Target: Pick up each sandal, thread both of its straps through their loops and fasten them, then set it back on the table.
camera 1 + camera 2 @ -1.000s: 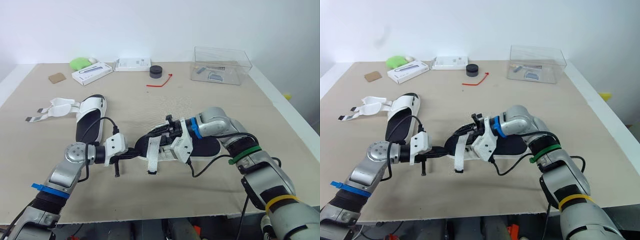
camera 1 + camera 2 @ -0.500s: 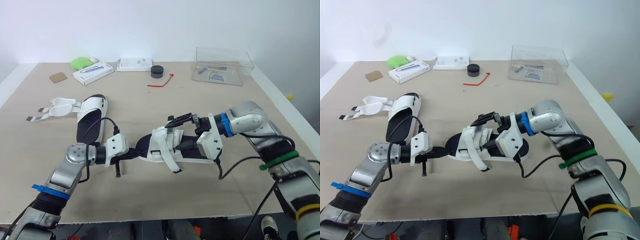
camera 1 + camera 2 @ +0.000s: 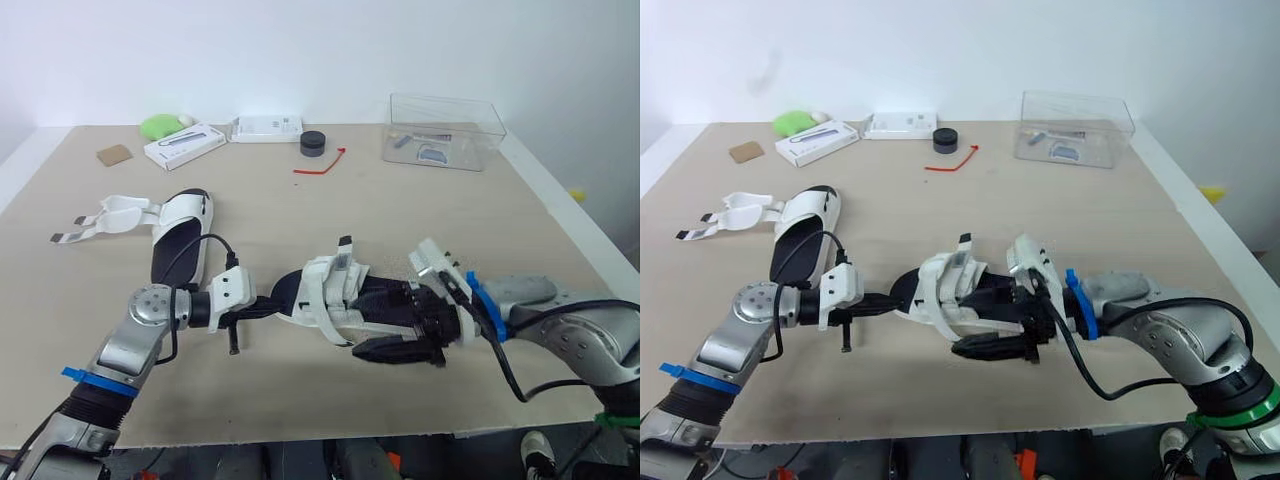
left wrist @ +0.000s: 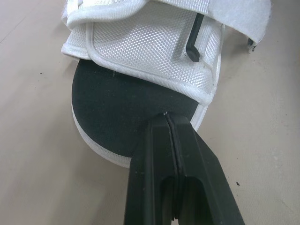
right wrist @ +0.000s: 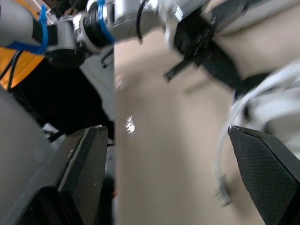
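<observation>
A sandal with a black sole and white straps lies mid-table, a strap end sticking up over its top. My left gripper is shut on the rim of its toe; in the left wrist view the fingers pinch the sole's edge. My right gripper is open at the sandal's heel side, one finger low by the near edge; its pads stand wide apart. A second sandal lies at the left with its straps spread open.
At the back stand a clear plastic box, a black round lid, a red tie, two white boxes, a green object and a cardboard piece. The table's near edge is close.
My right arm swung from over the sandal round to its near right side and its gripper now stands open. The strap that hung down still hangs off the sandal's near side. The left gripper held still.
</observation>
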`<control>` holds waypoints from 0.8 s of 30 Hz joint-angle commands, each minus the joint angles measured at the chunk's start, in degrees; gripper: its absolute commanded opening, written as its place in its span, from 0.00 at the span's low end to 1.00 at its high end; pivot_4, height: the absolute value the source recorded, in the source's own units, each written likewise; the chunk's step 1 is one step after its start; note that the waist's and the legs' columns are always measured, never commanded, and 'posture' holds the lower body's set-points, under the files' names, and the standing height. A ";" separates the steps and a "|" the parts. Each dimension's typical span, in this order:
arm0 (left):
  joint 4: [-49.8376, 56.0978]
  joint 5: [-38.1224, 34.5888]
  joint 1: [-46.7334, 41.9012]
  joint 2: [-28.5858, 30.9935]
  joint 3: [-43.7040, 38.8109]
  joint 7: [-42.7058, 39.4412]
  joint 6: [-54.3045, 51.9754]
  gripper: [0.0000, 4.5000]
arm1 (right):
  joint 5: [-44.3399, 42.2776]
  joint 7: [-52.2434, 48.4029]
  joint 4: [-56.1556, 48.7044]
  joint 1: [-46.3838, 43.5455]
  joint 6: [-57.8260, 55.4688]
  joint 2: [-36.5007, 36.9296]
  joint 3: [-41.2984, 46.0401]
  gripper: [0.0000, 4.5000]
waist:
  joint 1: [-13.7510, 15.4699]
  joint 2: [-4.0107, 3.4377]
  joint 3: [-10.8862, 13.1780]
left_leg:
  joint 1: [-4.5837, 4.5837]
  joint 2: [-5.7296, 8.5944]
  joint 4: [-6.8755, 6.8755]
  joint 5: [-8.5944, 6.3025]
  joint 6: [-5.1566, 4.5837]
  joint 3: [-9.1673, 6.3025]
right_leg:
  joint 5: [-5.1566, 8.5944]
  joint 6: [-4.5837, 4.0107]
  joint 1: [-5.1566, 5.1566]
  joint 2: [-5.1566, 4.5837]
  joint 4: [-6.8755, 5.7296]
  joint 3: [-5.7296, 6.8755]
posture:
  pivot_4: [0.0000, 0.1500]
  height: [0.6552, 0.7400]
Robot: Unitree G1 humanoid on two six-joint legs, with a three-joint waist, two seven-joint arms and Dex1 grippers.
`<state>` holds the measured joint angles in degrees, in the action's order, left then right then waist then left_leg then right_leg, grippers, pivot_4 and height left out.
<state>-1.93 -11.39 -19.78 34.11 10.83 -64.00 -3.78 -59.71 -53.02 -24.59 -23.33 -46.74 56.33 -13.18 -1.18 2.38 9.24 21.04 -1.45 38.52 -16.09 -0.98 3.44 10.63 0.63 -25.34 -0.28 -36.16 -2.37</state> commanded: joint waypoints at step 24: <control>-0.21 0.48 1.80 0.03 -0.05 1.06 -2.45 0.00 | 22.06 -4.04 10.05 -6.94 -5.64 -14.61 -6.42 0.57 | -0.03 0.00 0.00 | 0.01 0.06 0.15 0.02 -0.02 0.11 | -0.14 0.19 -0.03 0.19 0.00 -0.10 | 1.00 1.00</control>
<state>-1.51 -11.82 -19.33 33.39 10.25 -62.97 -4.96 -37.87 -56.56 -14.18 -29.98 -51.48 42.02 -19.81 -1.21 2.38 9.24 21.06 -1.40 38.67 -16.08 -1.00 3.54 10.49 0.81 -25.38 -0.08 -36.16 -2.47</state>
